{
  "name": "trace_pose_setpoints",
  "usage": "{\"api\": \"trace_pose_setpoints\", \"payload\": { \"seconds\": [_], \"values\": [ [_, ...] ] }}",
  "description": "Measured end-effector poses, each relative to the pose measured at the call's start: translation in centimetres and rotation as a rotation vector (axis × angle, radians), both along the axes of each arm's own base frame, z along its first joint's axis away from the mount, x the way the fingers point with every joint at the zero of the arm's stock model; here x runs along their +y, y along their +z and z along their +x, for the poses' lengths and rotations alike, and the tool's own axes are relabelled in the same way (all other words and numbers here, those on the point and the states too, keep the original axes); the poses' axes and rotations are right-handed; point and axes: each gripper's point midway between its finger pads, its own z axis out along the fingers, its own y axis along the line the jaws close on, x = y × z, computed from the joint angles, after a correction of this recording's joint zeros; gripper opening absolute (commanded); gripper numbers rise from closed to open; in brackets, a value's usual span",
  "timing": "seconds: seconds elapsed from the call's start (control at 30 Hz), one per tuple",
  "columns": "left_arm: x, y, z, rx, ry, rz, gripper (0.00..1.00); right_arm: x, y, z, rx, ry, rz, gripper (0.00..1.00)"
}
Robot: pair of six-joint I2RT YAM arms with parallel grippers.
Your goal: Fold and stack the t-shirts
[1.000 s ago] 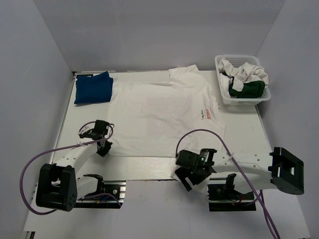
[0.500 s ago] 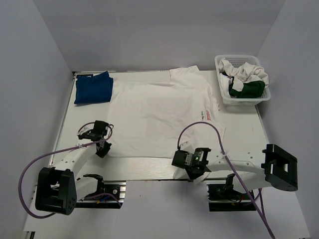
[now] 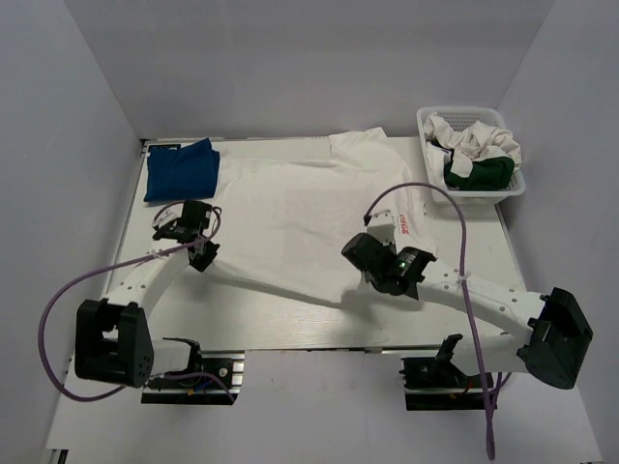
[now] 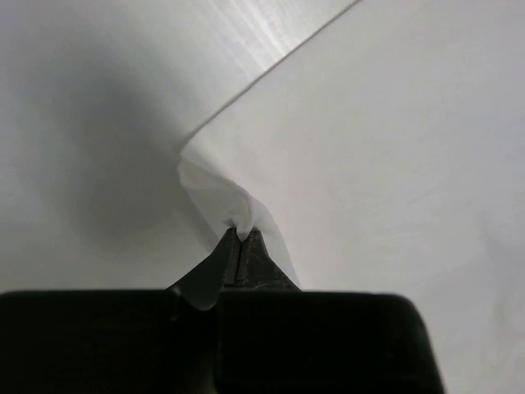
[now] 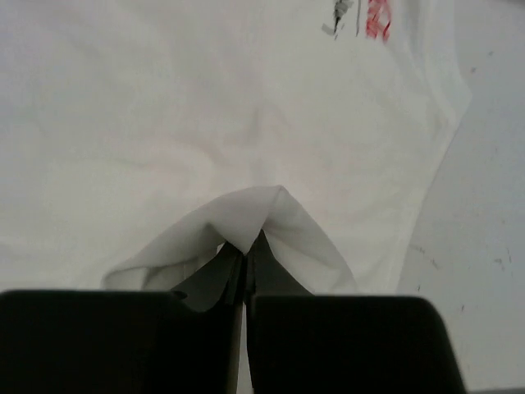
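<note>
White shirt (image 3: 309, 208) lies spread chest-up across the table (image 3: 290, 327), and its near side edge is now off the surface. A second ago that side lay flat along the near edge with both grippers down at it. Now both have risen and moved toward the far side, taking that side with them.

Left gripper (image 3: 201, 254) is clenched on the left hem corner; the wrist view shows a peak of cloth (image 4: 238, 215) nipped at the tips (image 4: 240, 238). Right gripper (image 3: 366, 268) is clenched on the near sleeve, with a tent of fabric (image 5: 262, 209) over its tips (image 5: 246, 246) and the red logo (image 5: 377, 16) ahead.

The near side edge hangs as a slack band between them, right side a bit nearer than left. This looks like the first side-to-side fold, just begun; the far side has not shifted.

Blue shirt (image 3: 182, 169) sits folded at the far left. Basket (image 3: 462, 110) at the far right holds a green shirt (image 3: 481, 174) and white cloth, not yet folded.
</note>
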Motion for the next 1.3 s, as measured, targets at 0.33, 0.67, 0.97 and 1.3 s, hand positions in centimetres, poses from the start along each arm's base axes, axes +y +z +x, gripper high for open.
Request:
{"api": "trace_pose_setpoints", "payload": {
  "seconds": [0.33,0.67,0.97,1.3],
  "values": [
    [0.2,0.4,6.8,0.022,0.02,0.03,0.0,-0.1,3.2,12.2,-0.132,-0.114,0.06,0.0],
    [1.6,-1.4,11.9,0.057,0.05,0.045,0.02,-1.0,1.9,19.7,-0.113,-0.119,0.046,0.0],
    [2.3,-2.1,15.9,0.05,0.031,0.046,0.99,-1.1,-0.7,26.1,-0.059,-0.128,0.028,0.9],
    [2.4,0.2,16.3,0.004,0.001,0.046,0.99,-0.3,-0.6,24.9,0.013,-0.075,0.108,0.9]
  ]
}}
